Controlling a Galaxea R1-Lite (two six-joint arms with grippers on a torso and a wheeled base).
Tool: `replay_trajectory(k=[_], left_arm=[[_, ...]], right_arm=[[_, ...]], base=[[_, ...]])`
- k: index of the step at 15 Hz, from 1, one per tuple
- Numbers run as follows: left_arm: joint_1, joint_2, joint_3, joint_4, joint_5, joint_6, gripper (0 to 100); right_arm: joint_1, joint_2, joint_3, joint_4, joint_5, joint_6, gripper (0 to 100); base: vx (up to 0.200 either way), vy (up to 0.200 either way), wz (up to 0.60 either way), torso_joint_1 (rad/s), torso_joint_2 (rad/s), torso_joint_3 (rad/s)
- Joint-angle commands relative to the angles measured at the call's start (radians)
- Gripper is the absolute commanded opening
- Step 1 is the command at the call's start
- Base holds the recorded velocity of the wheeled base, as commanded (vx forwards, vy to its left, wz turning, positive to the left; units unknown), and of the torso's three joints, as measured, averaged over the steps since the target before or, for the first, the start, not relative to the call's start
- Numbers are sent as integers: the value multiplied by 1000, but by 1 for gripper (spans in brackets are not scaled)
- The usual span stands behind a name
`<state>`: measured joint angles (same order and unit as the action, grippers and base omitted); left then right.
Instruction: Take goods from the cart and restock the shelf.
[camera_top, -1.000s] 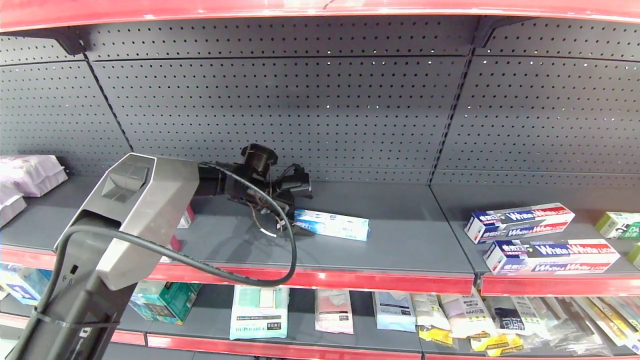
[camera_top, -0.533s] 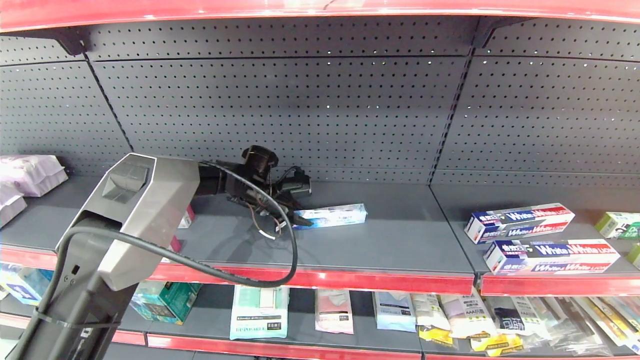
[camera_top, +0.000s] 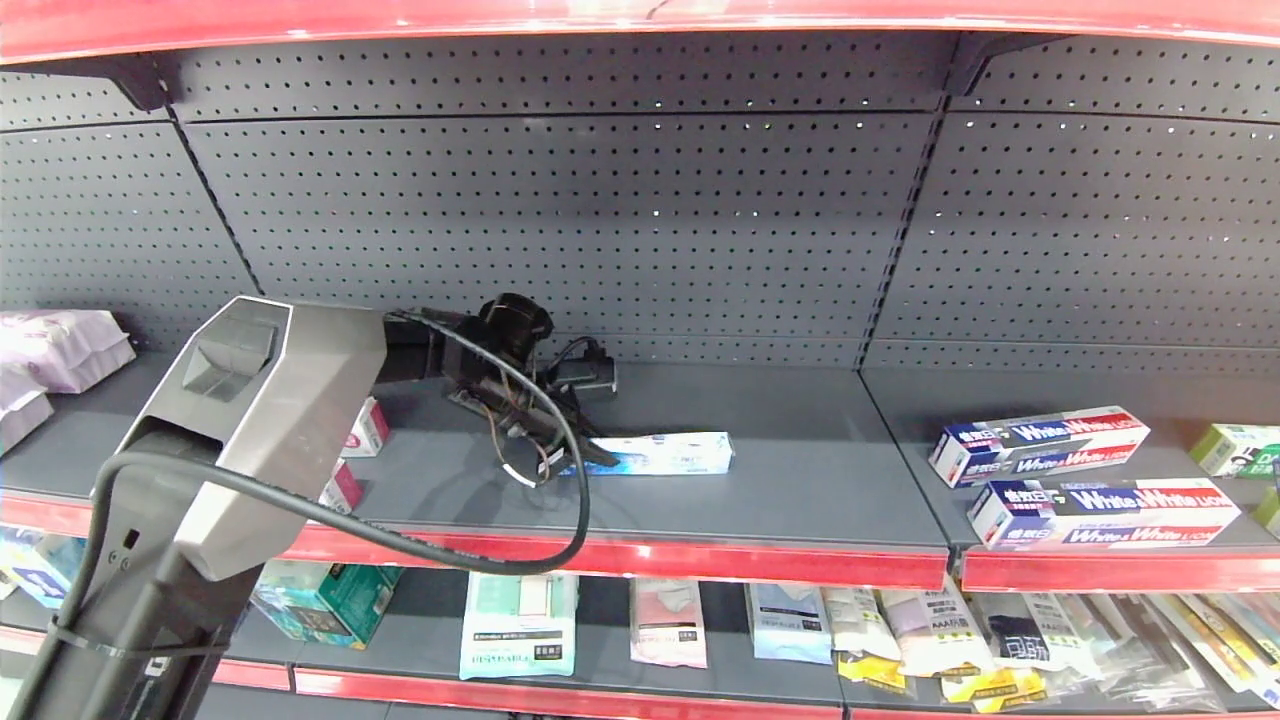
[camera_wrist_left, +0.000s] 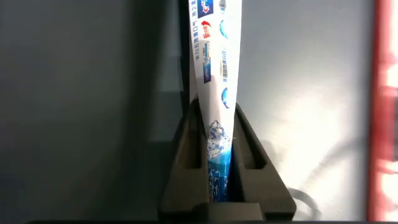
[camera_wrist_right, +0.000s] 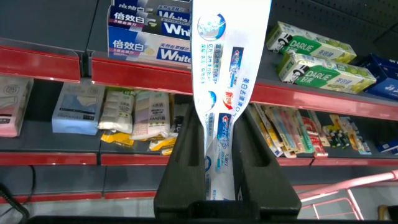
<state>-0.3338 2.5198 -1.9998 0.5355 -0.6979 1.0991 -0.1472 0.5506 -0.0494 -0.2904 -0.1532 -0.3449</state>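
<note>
Left arm (camera_top: 270, 420) nearest, partly hiding small pink-white boxes (camera_top: 368, 428). Beyond it, left gripper (camera_top: 590, 455) clamped on toothpaste box (camera_top: 670, 452), box's near end buried between fingers (camera_wrist_left: 186, 143). Right gripper (camera_wrist_right: 217, 124) grasps second toothpaste box (camera_wrist_right: 224, 50), far end cut off. Grey shelf (camera_top: 800, 490) with red lip; perforated back panel (camera_top: 560, 220) behind. Toothpaste box, tilted up a second ago, now lies flat on shelf.

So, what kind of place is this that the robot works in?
Most likely a shop aisle, perhaps a drugstore: a grey metal shelf with red front strips, a perforated grey back panel, red-white-blue toothpaste cartons lying on it, and flat plastic packets on the shelf below.
</note>
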Motion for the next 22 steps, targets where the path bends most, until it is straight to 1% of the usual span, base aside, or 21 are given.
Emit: replay_trajectory(k=[1,3,4,6,7,9,11,14,17,21,22], left_arm=[[4,-52,0,0,-15,4,0],[10,-96,39,-2,-18,5,0],[15,-150,147,-31,-18,13,0],[19,-213,326,-154,-38,13,0],[25,-237,401,-197,-43,16,0],[27,-279,498,-220,-51,25,0],[27,-303,543,-243,-52,33,0],[52,-302,556,-256,-49,36,0],[75,-271,562,-256,-49,108,0],[75,-257,564,-258,-52,117,0],[76,-257,567,-256,-54,131,0]], right_arm=[[0,-5,-3,-1,0,0,0],[0,-5,-3,-1,0,0,0],[0,-5,-6,-1,1,0,0],[0,-5,-10,1,1,0,0],[0,-5,-10,-1,1,0,0],[0,-5,-10,-1,1,0,0],[0,-5,-10,-1,1,0,0],[0,-3,-9,1,1,0,0],[0,-5,-9,1,0,0,0],[0,-5,-6,1,0,0,0],[0,-5,-4,1,0,0,0]], base=[[0,0,0,0,0,0],[0,0,0,0,0,0],[0,0,0,0,0,0],[0,0,0,0,0,0],[0,0,0,0,0,0],[0,0,0,0,0,0],[0,0,0,0,0,0],[0,0,0,0,0,0],[0,0,0,0,0,0],[0,0,0,0,0,0],[0,0,0,0,0,0]])
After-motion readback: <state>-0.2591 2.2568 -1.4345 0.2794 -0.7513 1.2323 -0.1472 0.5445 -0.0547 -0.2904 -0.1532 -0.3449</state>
